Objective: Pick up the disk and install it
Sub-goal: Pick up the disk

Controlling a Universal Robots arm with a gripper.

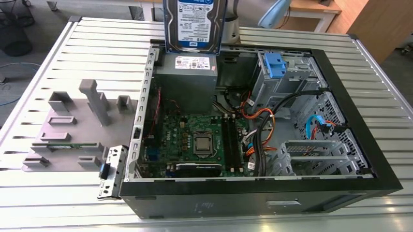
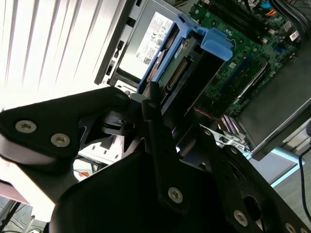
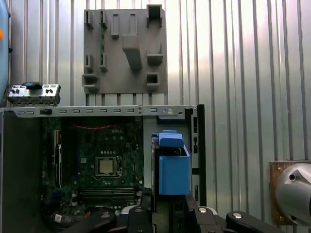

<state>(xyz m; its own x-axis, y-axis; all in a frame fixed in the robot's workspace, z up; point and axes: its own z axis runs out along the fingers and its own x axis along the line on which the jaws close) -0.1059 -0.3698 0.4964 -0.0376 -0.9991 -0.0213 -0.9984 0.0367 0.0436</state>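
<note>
The disk (image 1: 193, 24), silver with a white-and-blue label and blue side rails, hangs upright in the air over the far end of the open computer case (image 1: 258, 195). It is just above the grey power-supply box (image 1: 187, 72). In the first wrist view the disk (image 3: 172, 167) is seen edge-on with its blue rail toward the camera, and my gripper (image 3: 167, 213) is shut on its sides. The second wrist view shows the black fingers (image 2: 154, 109) clamping the disk (image 2: 187, 65), with the power supply (image 2: 146, 39) and the motherboard (image 2: 243, 53) beyond it.
Inside the case lie the motherboard (image 1: 193, 140), a bundle of cables (image 1: 258, 125) and a metal drive bay with a blue clip (image 1: 274, 65). A grey fixture plate (image 1: 71, 125) with upright holders sits on the slatted table at the exterior view's left. A small panel part (image 1: 110, 169) lies beside the case.
</note>
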